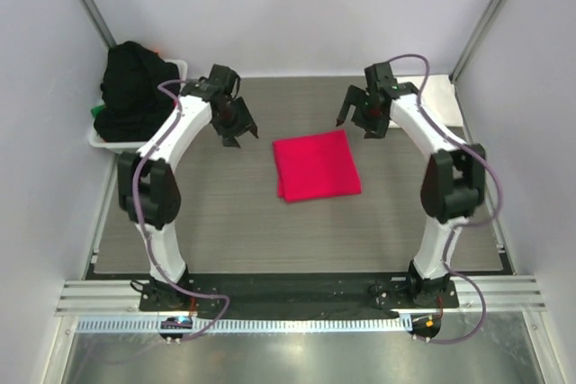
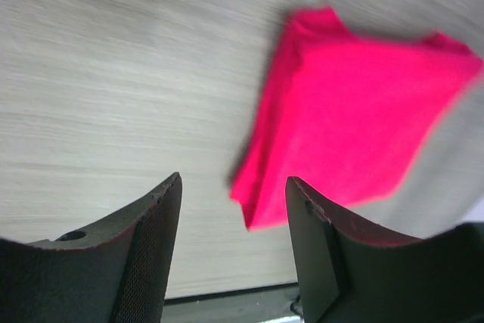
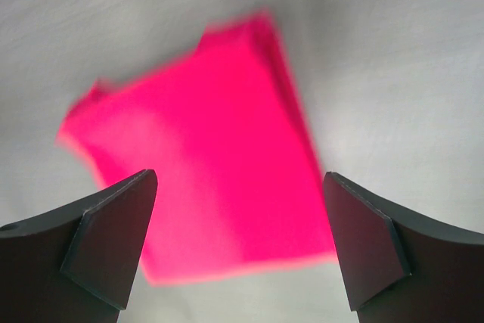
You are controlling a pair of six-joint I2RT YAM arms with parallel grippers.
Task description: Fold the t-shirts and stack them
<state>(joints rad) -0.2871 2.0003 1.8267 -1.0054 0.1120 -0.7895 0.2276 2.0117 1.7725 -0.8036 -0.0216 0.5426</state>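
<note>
One pinkish-red t-shirt (image 1: 317,165) lies folded into a neat, roughly square packet near the middle of the grey wood-grain surface (image 1: 225,222), turned a little askew to its edges. It lies flat, and nothing touches it.

Both arms reach over the far half of the surface with the shirt between them. The left hand (image 1: 241,136) hangs above bare surface, to the left of the shirt's far corner and apart from it. Its fingers stand moderately spread with nothing between them. In its own wrist view (image 2: 234,178) the shirt (image 2: 363,111) sits ahead and to the right, blurred, with stacked layers showing along one edge.

The right hand (image 1: 355,123) hovers just beyond the shirt's far right corner, raised off the cloth. Its fingers are spread wide and hold nothing. Its wrist camera (image 3: 239,174) looks down between them onto the shirt (image 3: 212,156), which is blurred there too.

At the far left corner stands a white plastic basket (image 1: 177,66), heaped well above its rim with black clothing (image 1: 133,87). A scrap of green cloth (image 1: 97,112) peeks out at the heap's left side.
</note>
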